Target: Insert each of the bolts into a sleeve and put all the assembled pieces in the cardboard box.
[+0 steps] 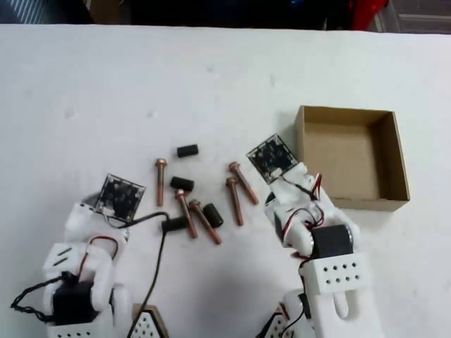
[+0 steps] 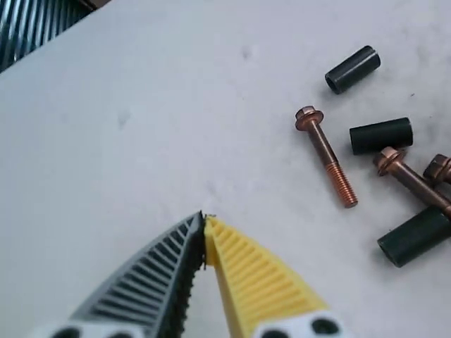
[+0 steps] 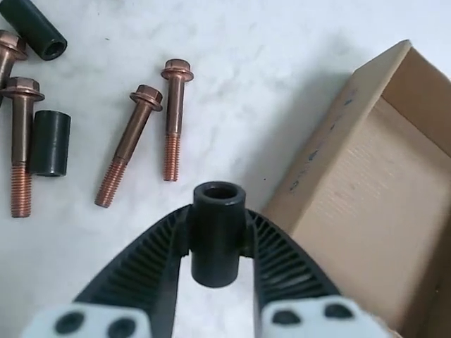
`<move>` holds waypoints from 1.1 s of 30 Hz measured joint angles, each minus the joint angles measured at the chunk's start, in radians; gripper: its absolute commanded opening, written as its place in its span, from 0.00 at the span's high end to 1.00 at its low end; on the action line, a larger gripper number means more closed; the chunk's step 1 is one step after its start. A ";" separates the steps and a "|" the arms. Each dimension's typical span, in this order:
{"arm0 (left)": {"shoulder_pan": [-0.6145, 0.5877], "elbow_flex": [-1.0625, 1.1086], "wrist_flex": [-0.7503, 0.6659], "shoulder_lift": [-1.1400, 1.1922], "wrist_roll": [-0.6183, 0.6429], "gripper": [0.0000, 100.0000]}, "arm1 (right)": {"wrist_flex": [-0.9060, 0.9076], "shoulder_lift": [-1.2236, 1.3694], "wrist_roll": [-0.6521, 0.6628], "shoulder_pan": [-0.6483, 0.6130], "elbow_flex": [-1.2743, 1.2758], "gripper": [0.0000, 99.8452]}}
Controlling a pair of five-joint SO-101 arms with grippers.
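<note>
Right wrist view: right gripper (image 3: 217, 227) clamps a black cylindrical sleeve (image 3: 217, 243); left gripper (image 2: 204, 220) is pinched together, empty. Copper threaded bolts (image 3: 175, 116) lie loose; brown cardboard box (image 3: 338, 169) likely awaits everything.

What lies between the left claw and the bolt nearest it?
Nothing but bare table lies between the left claw and that bolt, as the left wrist view shows.

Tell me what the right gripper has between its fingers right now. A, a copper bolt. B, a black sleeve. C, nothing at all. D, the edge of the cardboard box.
B: the right wrist view shows the right gripper closed on a black sleeve, its open bore showing, next to the cardboard box.
</note>
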 measured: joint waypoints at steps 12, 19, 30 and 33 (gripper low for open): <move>0.000 -0.252 0.064 0.178 -0.025 0.98 | -0.255 -0.003 -0.018 -0.043 0.206 0.98; 0.000 -0.473 0.064 0.598 0.031 0.98 | -0.354 -0.003 -0.078 -0.080 0.239 0.98; 0.201 -0.635 0.038 1.079 0.233 0.98 | -0.539 -0.003 -0.132 -0.080 0.331 0.98; 0.232 -0.689 0.021 1.200 0.301 0.98 | -0.540 -0.003 -0.132 -0.078 0.331 0.98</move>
